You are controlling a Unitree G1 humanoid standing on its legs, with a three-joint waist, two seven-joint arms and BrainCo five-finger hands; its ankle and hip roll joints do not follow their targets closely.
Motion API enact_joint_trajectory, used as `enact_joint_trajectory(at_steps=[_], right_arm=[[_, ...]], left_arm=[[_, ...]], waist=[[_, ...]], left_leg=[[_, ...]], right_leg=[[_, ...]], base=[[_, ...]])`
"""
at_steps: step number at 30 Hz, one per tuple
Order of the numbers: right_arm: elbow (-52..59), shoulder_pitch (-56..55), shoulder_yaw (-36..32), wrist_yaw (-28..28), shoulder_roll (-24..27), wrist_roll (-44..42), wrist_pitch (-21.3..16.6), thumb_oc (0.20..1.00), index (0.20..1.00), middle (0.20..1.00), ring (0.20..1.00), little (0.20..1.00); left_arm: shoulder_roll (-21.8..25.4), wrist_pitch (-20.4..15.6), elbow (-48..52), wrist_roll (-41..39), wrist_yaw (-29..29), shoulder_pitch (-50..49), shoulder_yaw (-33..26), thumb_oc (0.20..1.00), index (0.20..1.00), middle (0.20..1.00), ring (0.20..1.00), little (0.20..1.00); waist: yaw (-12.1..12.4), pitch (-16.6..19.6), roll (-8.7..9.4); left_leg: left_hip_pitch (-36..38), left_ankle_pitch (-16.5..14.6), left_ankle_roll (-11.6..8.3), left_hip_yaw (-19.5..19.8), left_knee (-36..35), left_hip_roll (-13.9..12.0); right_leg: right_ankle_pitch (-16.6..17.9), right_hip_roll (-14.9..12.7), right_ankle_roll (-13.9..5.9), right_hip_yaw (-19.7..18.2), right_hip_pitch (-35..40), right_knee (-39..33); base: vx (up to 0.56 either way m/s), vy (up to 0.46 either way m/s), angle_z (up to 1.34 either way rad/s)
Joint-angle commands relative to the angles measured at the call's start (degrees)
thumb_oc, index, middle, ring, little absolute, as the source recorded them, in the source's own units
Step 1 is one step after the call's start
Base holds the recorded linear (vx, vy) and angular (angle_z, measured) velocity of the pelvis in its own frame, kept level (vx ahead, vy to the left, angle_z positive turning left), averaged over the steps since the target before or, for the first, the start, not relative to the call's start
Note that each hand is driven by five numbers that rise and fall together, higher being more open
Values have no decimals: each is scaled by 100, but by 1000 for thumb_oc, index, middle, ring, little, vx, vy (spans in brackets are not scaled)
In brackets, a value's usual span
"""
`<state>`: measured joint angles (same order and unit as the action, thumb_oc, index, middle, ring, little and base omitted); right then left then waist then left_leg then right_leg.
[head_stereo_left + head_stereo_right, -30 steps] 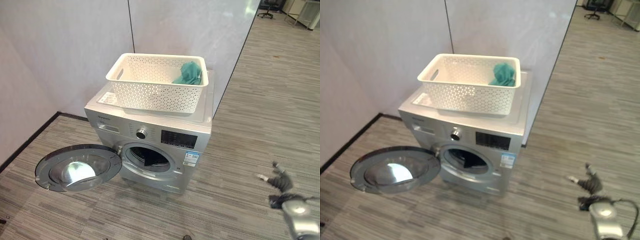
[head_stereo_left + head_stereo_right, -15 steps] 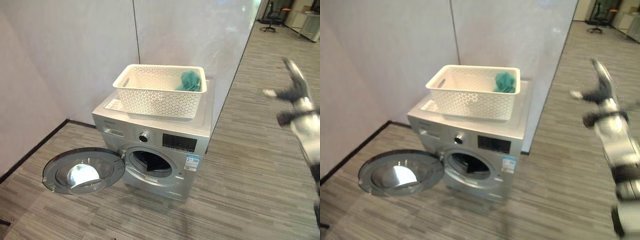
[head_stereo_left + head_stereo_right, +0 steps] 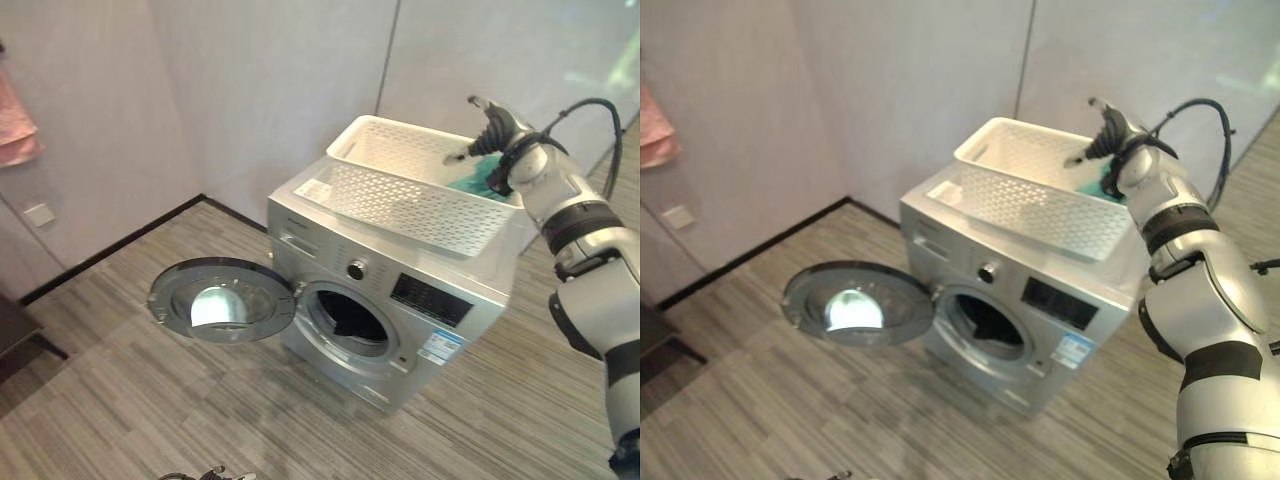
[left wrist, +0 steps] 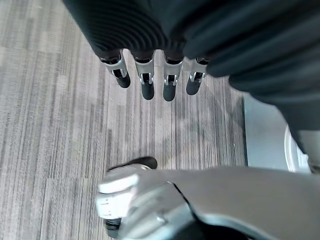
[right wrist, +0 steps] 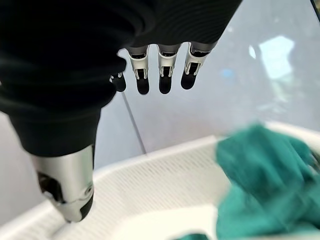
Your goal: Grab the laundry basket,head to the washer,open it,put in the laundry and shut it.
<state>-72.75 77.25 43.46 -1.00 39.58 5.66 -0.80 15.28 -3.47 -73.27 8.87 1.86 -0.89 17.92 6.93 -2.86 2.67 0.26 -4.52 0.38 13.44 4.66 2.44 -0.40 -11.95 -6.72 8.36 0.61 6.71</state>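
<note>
The right hand has come up from low beside the washer 1 s ago and now hangs over the right end of the white laundry basket, fingers straight and spread wide, holding nothing. Just below and beyond those fingers lies the teal laundry, inside the basket and not touched. The basket sits on top of the silver washer, as before; the whole scene sits differently in the head views because the camera has swung. Below the hand, the washer's round door stands open, unchanged. The left hand hangs over the wood-look floor, fingers relaxed and empty.
</note>
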Motion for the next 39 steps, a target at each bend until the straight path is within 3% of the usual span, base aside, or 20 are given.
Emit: enact_joint_trajectory(at_steps=[1,5,9,10,18,23,26,35,39], right_arm=[[-380,516,410,-128,541,431,60,1000,1000,1000,1000,1000],[-499,336,479,-239,992,597,92,1000,1000,1000,1000,1000],[-331,81,370,-182,1422,511,79,1000,1000,1000,1000,1000],[-199,-14,405,-222,1579,448,69,1000,1000,1000,1000,1000],[391,-371,462,-366,1818,215,-52,1000,1000,1000,1000,1000],[767,-434,286,-287,1761,-239,-131,1000,1000,1000,1000,1000],[783,-502,428,-567,1525,-364,-143,1000,1000,1000,1000,1000],[1308,-849,956,-1344,1242,-221,-163,1000,1000,1000,1000,1000],[1235,-1109,871,-1344,1022,-75,-179,1000,1000,1000,1000,1000]], left_arm=[[429,66,-541,-109,-63,-231,-20,1000,1000,1000,1000,1000],[488,99,-840,-97,-58,-230,-117,1000,1000,1000,1000,1000],[489,120,-977,-144,0,-139,-223,1000,1000,1000,1000,1000],[478,139,-1057,-244,16,-127,-334,1000,1000,1000,1000,1000],[408,135,-1231,-351,98,118,-293,1000,1000,1000,1000,1000],[382,132,-1312,-288,163,257,-142,1000,1000,1000,1000,1000],[403,148,-1290,-181,145,282,-34,1000,1000,1000,1000,1000],[400,178,-1263,-13,-61,79,-40,1000,1000,1000,1000,1000],[325,169,-1276,14,-77,5,-95,1000,1000,1000,1000,1000]], waist=[[104,42,310],[6,-90,387],[-86,11,495],[-129,139,525],[-332,358,714],[-431,417,829],[-441,451,905],[-407,437,885],[-361,381,855]], left_leg=[[236,-772,139,409,377,136],[357,-759,95,769,320,268],[437,-652,-94,1094,125,166],[497,-583,-188,1190,-11,2],[665,-324,-421,1272,-492,-486],[709,-245,-482,1168,-632,-643],[774,-273,-493,1104,-662,-696],[865,-307,-512,984,-725,-787],[909,-332,-501,933,-751,-809]], right_leg=[[183,78,-239,-1077,-838,156],[491,397,-387,-1804,-1174,-244],[427,411,-288,-1605,-1005,-248],[397,444,-252,-1445,-956,-249],[230,610,-119,-1087,-738,-379],[203,679,-55,-1046,-639,-489],[213,723,-33,-1095,-585,-539],[219,740,-30,-1117,-535,-598],[246,738,-43,-1137,-550,-601]], base=[[79,-27,29],[98,-21,39],[98,-154,111],[91,-117,102],[91,-147,22],[36,-85,-6],[9,-40,-5],[-2,-3,-12],[-11,1,-11]])
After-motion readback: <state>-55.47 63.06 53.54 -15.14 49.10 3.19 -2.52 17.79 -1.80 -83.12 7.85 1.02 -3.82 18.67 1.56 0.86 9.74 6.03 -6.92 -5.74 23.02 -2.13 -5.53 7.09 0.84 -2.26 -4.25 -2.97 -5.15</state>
